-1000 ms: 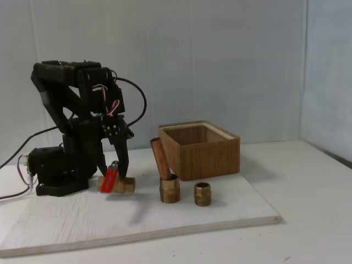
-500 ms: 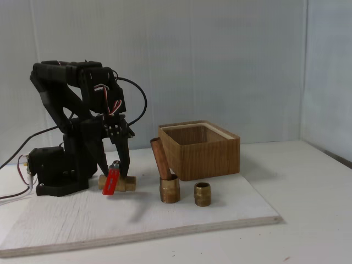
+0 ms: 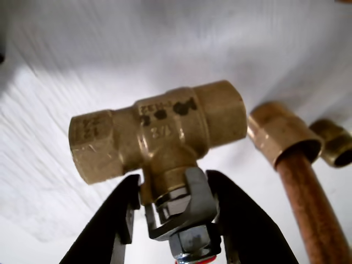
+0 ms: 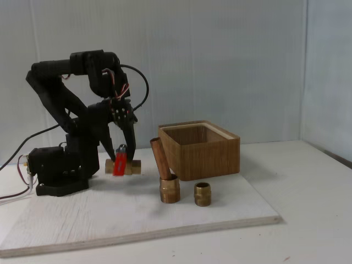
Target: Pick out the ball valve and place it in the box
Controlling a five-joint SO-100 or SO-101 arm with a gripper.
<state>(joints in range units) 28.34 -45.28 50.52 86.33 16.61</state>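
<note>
Pincer [image 4: 119,157] clamped on the ball valve [image 4: 122,165] at its stem, holding it clear above the white board [image 4: 137,214], left of the box [image 4: 201,149].

- I see the ball valve [image 4: 122,165] pinched at its stem between the gripper [image 4: 122,149] fingers, brass body level and clear of the board, red handle hanging down its front.
- In my wrist view the valve [image 3: 159,129] lies crosswise just past the fingertips, silver nut nearest.
- The box [image 4: 199,149], ribbed brown wood, sits open-topped to the gripper's right in the fixed view, apart from it.
</note>
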